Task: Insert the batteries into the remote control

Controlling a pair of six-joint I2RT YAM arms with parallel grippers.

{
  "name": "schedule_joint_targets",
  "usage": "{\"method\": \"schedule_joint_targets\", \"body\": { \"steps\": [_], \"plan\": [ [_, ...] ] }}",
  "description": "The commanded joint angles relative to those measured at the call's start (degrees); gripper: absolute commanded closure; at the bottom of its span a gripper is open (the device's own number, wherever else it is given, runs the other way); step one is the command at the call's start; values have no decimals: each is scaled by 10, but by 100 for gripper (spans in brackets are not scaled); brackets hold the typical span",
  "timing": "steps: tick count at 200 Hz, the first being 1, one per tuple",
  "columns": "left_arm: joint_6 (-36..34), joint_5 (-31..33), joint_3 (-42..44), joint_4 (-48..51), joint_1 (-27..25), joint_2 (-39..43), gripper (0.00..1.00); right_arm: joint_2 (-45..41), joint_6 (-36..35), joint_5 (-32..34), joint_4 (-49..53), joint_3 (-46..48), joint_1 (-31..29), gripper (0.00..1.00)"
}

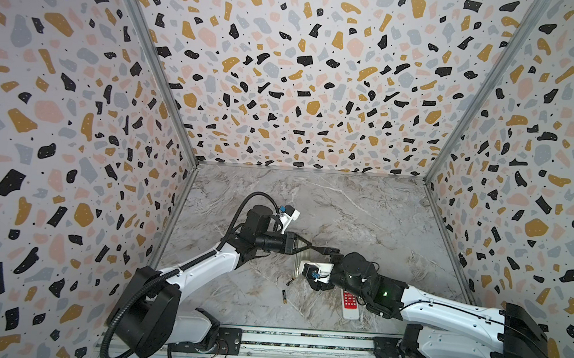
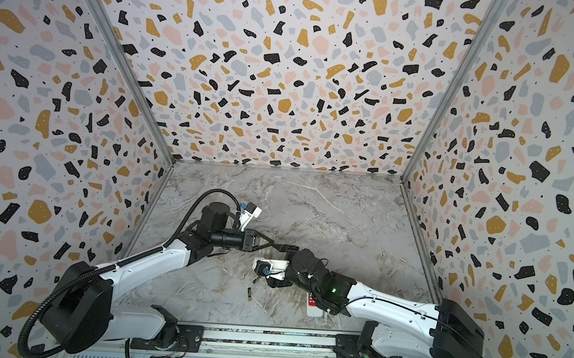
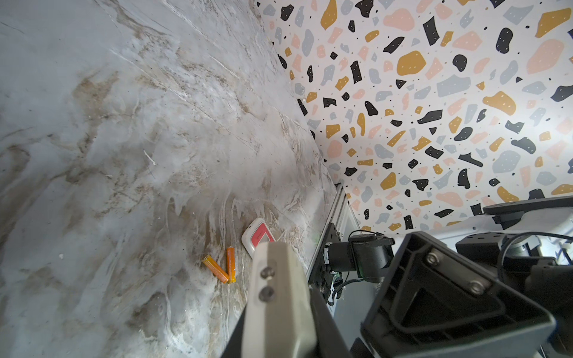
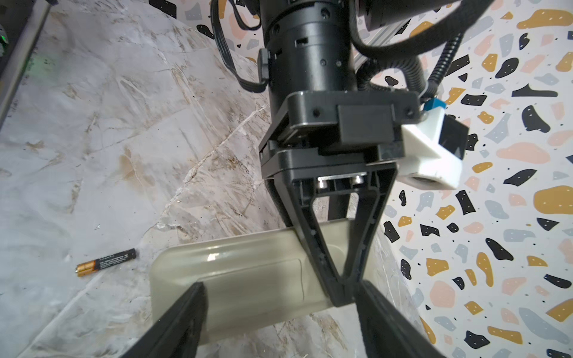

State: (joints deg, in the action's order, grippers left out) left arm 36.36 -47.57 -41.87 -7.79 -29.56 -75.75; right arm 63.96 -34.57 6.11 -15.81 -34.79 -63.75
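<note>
My left gripper (image 1: 306, 246) is shut on one end of a beige remote control (image 4: 248, 272), holding it on its edge well above the marble table. In the left wrist view the remote control (image 3: 279, 294) fills the space between the jaws. My right gripper (image 4: 283, 319) is open, its fingers (image 4: 186, 316) on either side of that same end, one in front of the remote's flat face. A black battery with a gold end (image 1: 284, 296) lies on the table in front of them. Two orange batteries (image 3: 217, 269) lie in a V in the left wrist view.
A white remote with red buttons (image 1: 351, 305) lies partly under my right arm near the front rail (image 1: 302, 340). Next to it are the orange batteries. A short dark stick (image 1: 288, 282) lies near the black battery. Patterned walls (image 1: 74, 137) close in the table (image 1: 363, 209) on three sides.
</note>
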Motion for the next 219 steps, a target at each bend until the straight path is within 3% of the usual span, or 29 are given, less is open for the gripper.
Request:
{"method": "schedule_joint_targets", "body": {
  "steps": [1,106,219],
  "plan": [
    [6,-16,2,-27,1,-3,100,-2,-13,12,-8,-19,-3,22],
    [5,-18,1,-24,1,-6,100,-1,-26,-7,24,-22,-8,17],
    [8,-24,4,-24,1,-10,100,24,-72,74,-25,-6,-8,18]
  ]
}}
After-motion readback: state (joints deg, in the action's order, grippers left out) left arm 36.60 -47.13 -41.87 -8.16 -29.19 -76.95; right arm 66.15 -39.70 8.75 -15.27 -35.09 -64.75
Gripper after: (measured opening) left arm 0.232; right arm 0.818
